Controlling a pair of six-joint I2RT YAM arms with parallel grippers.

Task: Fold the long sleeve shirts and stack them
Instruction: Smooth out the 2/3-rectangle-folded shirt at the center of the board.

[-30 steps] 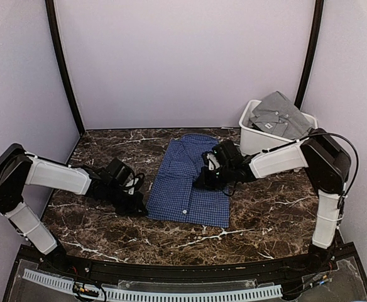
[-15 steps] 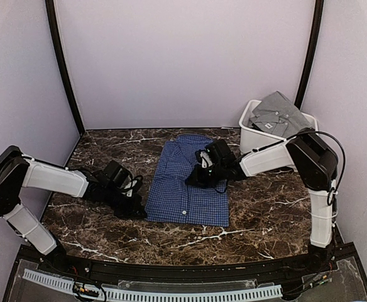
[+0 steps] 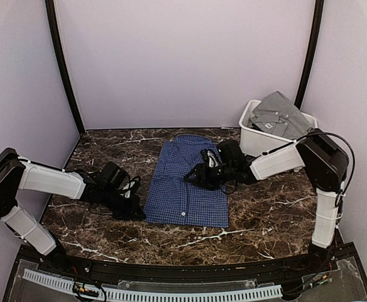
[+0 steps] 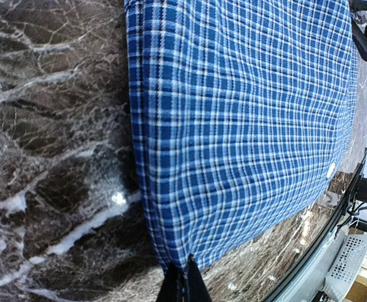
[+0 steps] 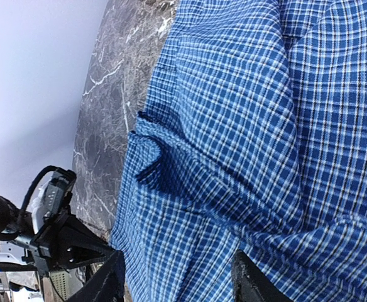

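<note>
The navy-blue checked shirt (image 3: 186, 182) lies folded flat in the middle of the marble table. My left gripper (image 3: 138, 212) sits low at the shirt's near-left corner, and in the left wrist view that gripper (image 4: 183, 280) is shut on the corner of the checked cloth (image 4: 234, 113). My right gripper (image 3: 193, 178) hovers over the shirt's middle. In its own view the right gripper (image 5: 180, 277) is open, with wrinkled checked cloth (image 5: 234, 126) under it and nothing held. The grey shirt (image 3: 278, 113) lies heaped in the white bin.
The white plastic bin (image 3: 252, 143) stands at the back right, close behind my right forearm. Curved black frame posts (image 3: 64, 69) rise at both back corners. Bare marble (image 3: 271, 207) lies right of the shirt.
My right gripper has opened and let go of the blue cloth, shifting a little left over the shirt. The left gripper stays shut at the corner, nudged slightly toward the near edge.
</note>
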